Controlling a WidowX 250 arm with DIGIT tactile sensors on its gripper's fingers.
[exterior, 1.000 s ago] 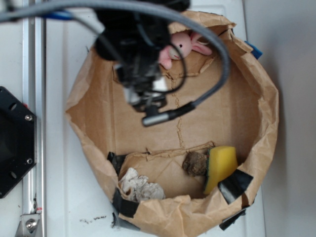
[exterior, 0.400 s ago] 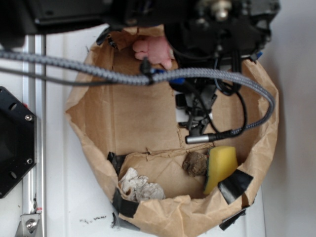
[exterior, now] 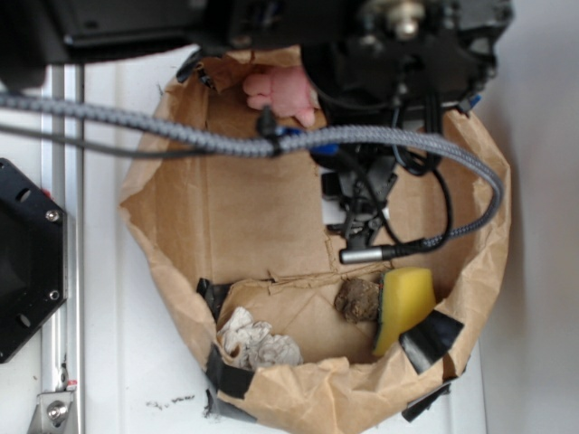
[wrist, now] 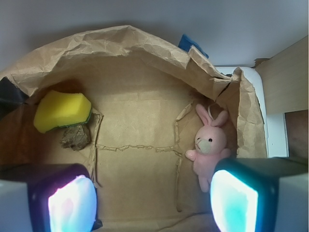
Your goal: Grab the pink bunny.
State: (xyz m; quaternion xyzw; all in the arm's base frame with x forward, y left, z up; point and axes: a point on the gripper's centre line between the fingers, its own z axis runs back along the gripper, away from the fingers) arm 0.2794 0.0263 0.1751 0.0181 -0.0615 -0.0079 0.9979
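A: Exterior view first, biggest thing down: what did the paper bag [exterior: 226, 217] hold, and what had shifted?

B: The arm had swung from the bag's left side across to the right a second before, then stopped; over the last instant nothing moved at all. Its dark bulk covered the top edge, with the gripper [exterior: 362, 212] hanging over the bag's floor.

A: And the bunny [wrist: 208, 147]?

B: From the wrist it lay face up against the bag's right wall, just above the right finger [wrist: 234, 200] and well off the midline. The yellow sponge [wrist: 62, 111] and a brown lump [wrist: 75, 137] sat at the far left.

A: Fingers?

B: Spread wide, nothing between them. I judged the swing overshot a little: the gripper needed to centre on the bunny before closing
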